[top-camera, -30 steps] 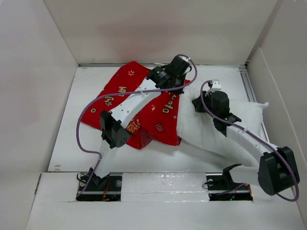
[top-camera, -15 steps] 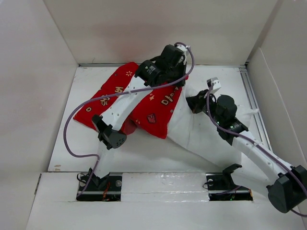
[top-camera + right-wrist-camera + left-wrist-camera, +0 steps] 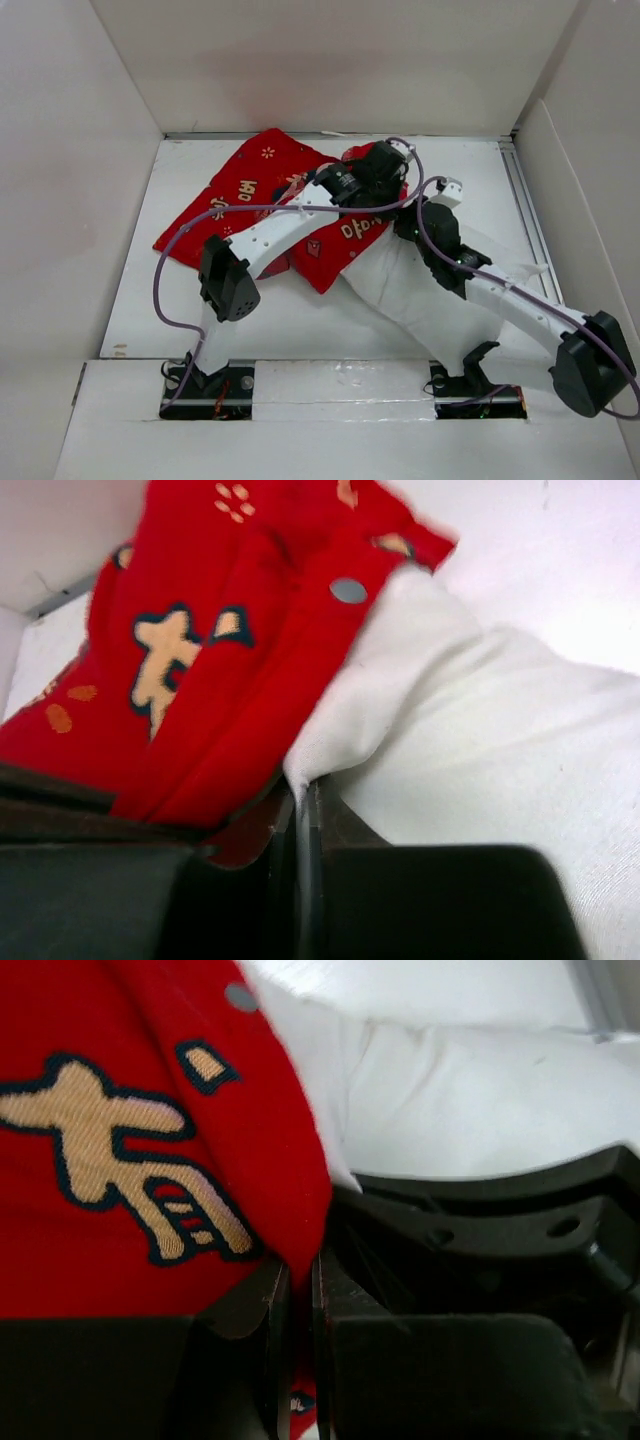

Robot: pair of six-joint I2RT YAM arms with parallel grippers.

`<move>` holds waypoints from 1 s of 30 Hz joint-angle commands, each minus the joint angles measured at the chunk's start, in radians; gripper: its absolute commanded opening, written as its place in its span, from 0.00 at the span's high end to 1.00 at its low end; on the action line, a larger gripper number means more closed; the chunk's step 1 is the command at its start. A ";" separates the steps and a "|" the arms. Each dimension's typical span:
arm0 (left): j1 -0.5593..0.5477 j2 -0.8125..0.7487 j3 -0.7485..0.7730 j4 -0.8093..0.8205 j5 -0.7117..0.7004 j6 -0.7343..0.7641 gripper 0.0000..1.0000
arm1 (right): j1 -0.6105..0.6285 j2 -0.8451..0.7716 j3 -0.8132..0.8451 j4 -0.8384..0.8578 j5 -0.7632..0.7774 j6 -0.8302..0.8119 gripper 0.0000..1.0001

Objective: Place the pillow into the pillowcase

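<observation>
Partly, arms [image 3: 290, 215] hide the pillow [image 3: 400, 300]. The left claw [image 3: 297, 1270] pinches the pillowcase [image 3: 120, 1160], the right claw [image 3: 297, 800] the pillow; white walled table [image 3: 300, 320].

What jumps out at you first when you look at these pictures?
The bright red pillowcase with gold characters, lying at the far left. Beside it on the right, the plump white pillow has one end under the case's edge. There the left gripper pinches red cloth and the right gripper pinches white.

Bright even light, faint shadows; wrist views blurred up close; pillow [image 3: 480, 1100] nearly washed out
</observation>
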 commanded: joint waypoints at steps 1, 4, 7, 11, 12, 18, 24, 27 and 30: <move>-0.022 -0.132 -0.162 0.097 -0.051 -0.074 1.00 | 0.017 0.033 -0.085 0.225 -0.093 0.031 0.91; 0.071 -0.146 -0.287 0.130 -0.067 -0.142 1.00 | 0.051 -0.011 -0.139 0.313 -0.207 -0.063 0.46; 0.139 -0.183 -0.398 0.229 -0.036 -0.168 1.00 | 0.062 -0.131 -0.101 0.117 -0.217 -0.259 0.01; 0.183 -0.195 -0.388 0.243 -0.027 -0.177 1.00 | 0.082 -0.232 0.055 -0.325 -0.094 -0.353 0.01; 0.183 -0.184 -0.377 0.243 -0.013 -0.165 1.00 | 0.082 -0.241 0.114 -0.400 -0.079 -0.373 0.01; 0.217 -0.102 -0.225 0.206 0.016 -0.146 1.00 | 0.143 -0.185 0.216 -0.666 -0.038 -0.404 0.01; 0.237 -0.033 -0.118 0.143 0.056 -0.128 1.00 | 0.143 0.054 0.258 -0.727 -0.102 -0.450 0.01; 0.237 -0.032 -0.099 0.134 0.070 -0.128 1.00 | 0.154 0.235 0.268 -0.616 -0.201 -0.475 0.01; 0.237 -0.032 -0.089 0.125 0.089 -0.119 1.00 | 0.154 0.373 0.268 -0.494 -0.221 -0.485 0.01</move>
